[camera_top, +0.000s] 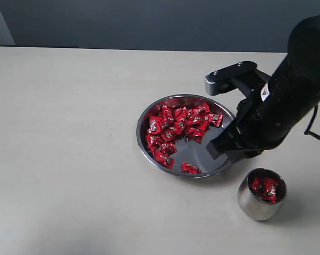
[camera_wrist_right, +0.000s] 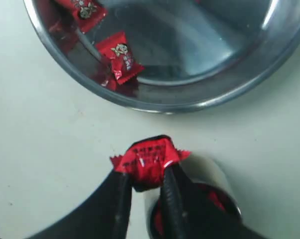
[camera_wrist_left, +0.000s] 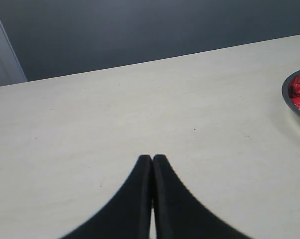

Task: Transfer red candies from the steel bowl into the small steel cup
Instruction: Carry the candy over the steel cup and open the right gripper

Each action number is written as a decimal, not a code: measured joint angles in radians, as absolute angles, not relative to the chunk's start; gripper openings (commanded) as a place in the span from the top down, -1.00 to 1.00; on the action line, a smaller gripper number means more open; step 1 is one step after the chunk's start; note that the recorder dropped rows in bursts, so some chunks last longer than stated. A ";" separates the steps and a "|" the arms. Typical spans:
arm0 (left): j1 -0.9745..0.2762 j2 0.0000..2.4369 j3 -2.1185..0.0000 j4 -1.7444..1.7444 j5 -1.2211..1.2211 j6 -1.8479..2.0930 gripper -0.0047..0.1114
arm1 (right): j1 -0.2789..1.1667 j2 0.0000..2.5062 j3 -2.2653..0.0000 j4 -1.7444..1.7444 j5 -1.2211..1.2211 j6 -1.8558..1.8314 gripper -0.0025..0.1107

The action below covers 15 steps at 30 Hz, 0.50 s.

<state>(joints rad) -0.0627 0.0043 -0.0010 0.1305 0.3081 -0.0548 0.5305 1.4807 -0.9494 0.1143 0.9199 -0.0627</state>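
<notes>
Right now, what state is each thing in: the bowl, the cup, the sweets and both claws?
steel bowl: upright, partly filled with red candies, some of its bottom bare.
small steel cup: upright beside the bowl, a few red candies inside.
held candy: wrapped, pinched at the fingertips.
right gripper: shut on the held candy.
left gripper: shut, empty.

Nothing can be read in full. The red candies (camera_wrist_right: 121, 55) in the steel bowl (camera_wrist_right: 190, 102) bear a small white-silver cartoon mark with tiny characters, too small to make out. The candy (camera_wrist_right: 149, 160) pinched in the right tool (camera_wrist_right: 145, 179) shows fine dark print, blurred. A white sticker (camera_top: 264, 92) on the right arm (camera_top: 295, 85) is illegible.
</notes>
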 measured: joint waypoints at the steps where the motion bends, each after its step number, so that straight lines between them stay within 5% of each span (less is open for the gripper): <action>1: -0.063 0.004 -0.001 0.131 0.308 -0.055 0.91 | 0.531 1.466 -0.938 0.109 0.920 -0.053 0.87; 15: -0.063 0.004 -0.001 0.131 0.308 -0.055 0.91 | 0.531 1.403 -0.813 0.023 0.967 0.089 0.87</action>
<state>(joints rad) -0.0627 0.0043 -0.0010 0.1305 0.3081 -0.0548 0.5305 1.4027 -0.8130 0.0234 0.9674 0.0895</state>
